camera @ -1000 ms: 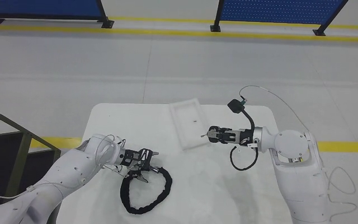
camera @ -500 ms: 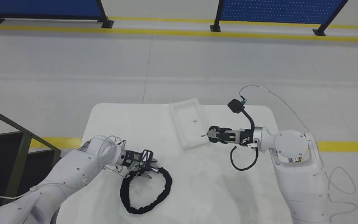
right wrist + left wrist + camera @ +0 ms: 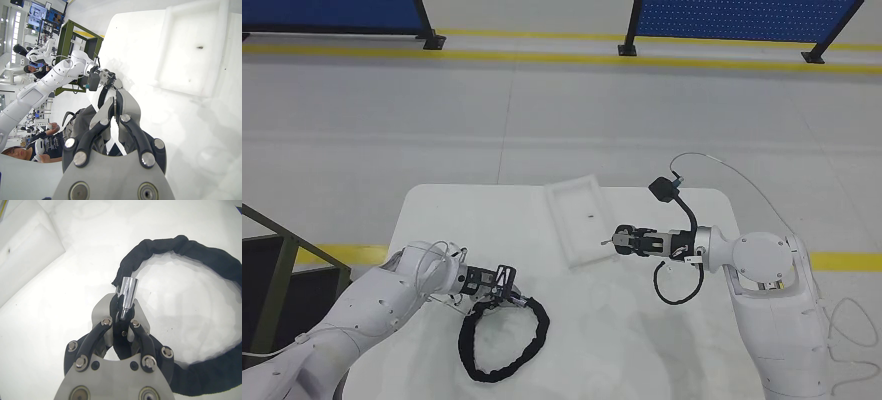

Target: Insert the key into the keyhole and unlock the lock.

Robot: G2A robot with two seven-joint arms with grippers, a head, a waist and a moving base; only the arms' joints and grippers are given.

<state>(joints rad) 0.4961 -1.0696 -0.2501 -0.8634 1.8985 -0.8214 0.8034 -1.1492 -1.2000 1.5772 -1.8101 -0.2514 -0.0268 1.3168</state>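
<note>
Left gripper (image 3: pixel 123 303) pinches the lock (image 3: pixel 129 291) at the base of its chrome barrel, at the table's (image 3: pixel 642 340) front-left. The black chain (image 3: pixel 504 345) lies looped beside it. Right gripper (image 3: pixel 115 103) is pressed on the key (image 3: pixel 114 107), just beside the tray (image 3: pixel 577 215) and well apart from the lock.

Risks I see:
- The barrel sits tilted and I cannot see the keyhole, so I may miss it.
- The thin key could twist between the fingertips.
- Chain drag could pull the lock loose.

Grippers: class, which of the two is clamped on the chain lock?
The left gripper, shut on the chrome cylinder of the chain lock; the right gripper instead pinches the key, near the white tray.
</note>
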